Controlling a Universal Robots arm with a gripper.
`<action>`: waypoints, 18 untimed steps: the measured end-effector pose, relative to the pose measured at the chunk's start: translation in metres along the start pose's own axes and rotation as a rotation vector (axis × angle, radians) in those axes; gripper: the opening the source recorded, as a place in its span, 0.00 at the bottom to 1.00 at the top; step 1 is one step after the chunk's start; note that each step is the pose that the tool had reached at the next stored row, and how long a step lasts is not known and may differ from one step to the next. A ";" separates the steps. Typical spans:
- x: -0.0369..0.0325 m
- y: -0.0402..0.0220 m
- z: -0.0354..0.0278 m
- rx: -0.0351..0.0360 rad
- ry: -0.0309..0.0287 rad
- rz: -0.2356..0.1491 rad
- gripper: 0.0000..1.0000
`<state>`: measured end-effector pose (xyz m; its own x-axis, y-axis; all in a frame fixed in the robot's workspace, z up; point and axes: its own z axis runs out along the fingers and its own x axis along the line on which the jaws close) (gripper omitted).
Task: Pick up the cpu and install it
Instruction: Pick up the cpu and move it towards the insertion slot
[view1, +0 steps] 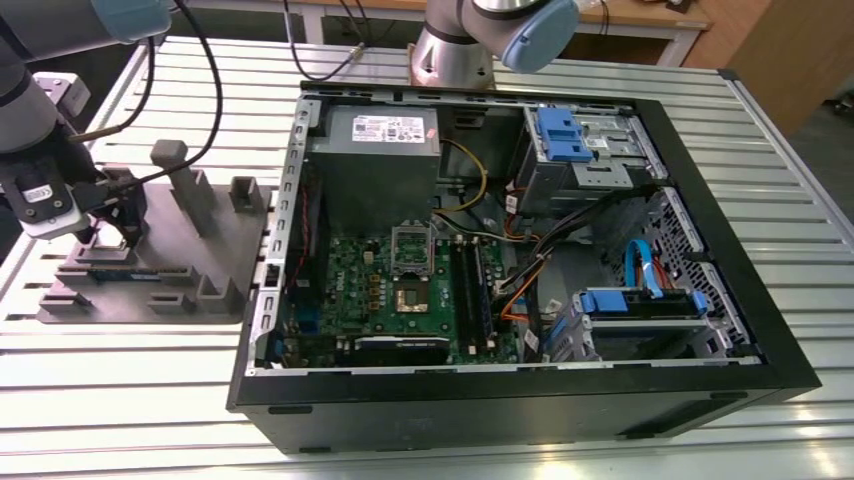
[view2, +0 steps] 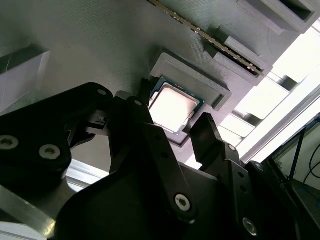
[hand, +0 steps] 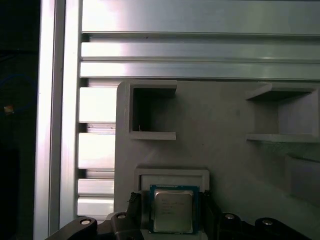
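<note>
Pincer (view2: 173, 111) spread w/ cpu (hand: 172, 212) btwn its fingers (view2: 206, 131) (small gaps both sides), flat in recess of grey tray (hand: 225, 150).

Silver-grey tubular arm (view1: 451, 55) with pale blue joint caps (view1: 541, 35); black cables (view1: 214, 75) trail alongside; matte black gripper (view2: 172, 112) studded with silver hex screws (view2: 182, 202).

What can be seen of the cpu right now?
The cpu is a small, flat, square chip with a silvery metal top and a thin greenish rim around it. It lies flat, top up, seated in a shallow recess with a raised border in the grey moulded tray, near one edge of the tray. The gripper is close around it; whether it touches the chip cannot be told.
</note>
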<state>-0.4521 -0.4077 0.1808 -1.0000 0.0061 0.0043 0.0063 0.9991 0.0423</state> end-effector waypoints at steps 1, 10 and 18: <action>0.0000 0.0000 0.0000 0.0000 0.0000 0.000 0.59; 0.0007 0.0000 0.0000 0.0024 -0.0116 -0.001 0.59; 0.0026 0.0000 0.0000 0.0023 -0.0145 -0.001 0.59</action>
<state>-0.4547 -0.4077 0.1809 -0.9999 0.0060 -0.0102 0.0056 0.9992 0.0400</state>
